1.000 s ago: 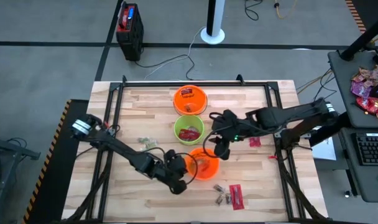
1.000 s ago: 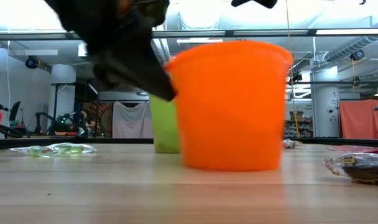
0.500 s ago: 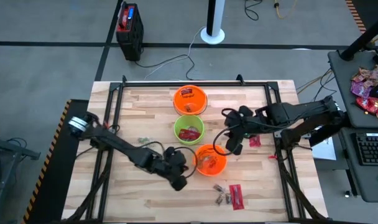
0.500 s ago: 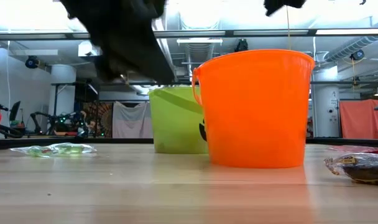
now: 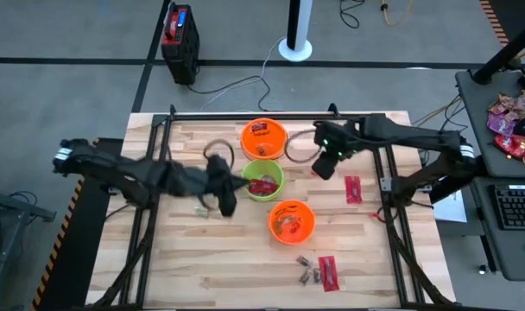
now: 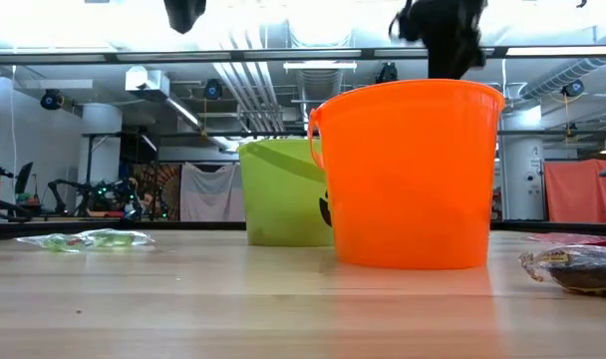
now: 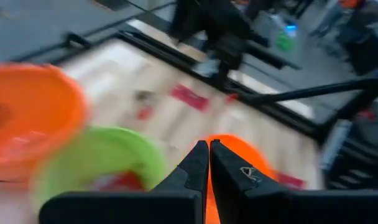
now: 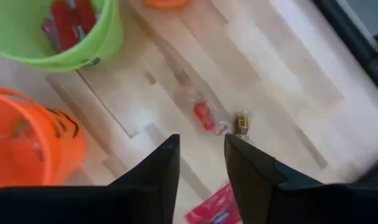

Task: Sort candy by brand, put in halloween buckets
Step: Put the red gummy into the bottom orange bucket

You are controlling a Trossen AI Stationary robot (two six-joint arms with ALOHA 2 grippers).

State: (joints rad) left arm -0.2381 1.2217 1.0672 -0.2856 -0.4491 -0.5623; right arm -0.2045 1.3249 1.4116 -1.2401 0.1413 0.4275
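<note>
Three buckets stand in a row from the far edge toward the near edge: an orange bucket point(image 5: 263, 138), a lime green bucket point(image 5: 262, 180) with red packets inside, and a second orange bucket point(image 5: 291, 221) with candy in it. My left gripper point(image 5: 227, 200) hovers left of the green bucket with its fingers shut point(image 7: 209, 163) on nothing that shows. My right gripper point(image 5: 325, 165) hangs open point(image 8: 201, 168) above the table, right of the far orange bucket. Red packets point(image 5: 352, 190) point(image 5: 329, 272), small dark pieces point(image 5: 310, 271) and pale green bits point(image 6: 84, 239) lie on the wood.
A black frame rail point(image 5: 271, 115) runs along the table's far edge, with side rails left and right. A small red sweet point(image 8: 204, 116) and a brown piece point(image 8: 242, 122) lie below my right gripper. More candy sits on a side desk point(image 5: 513, 121) off the table's right.
The near orange bucket slid a little toward the table's right, then stayed put. My left gripper left that bucket's near left side, rose, and moved toward the far left, ending beside the green bucket. My right gripper sank and drew back toward the far edge.
</note>
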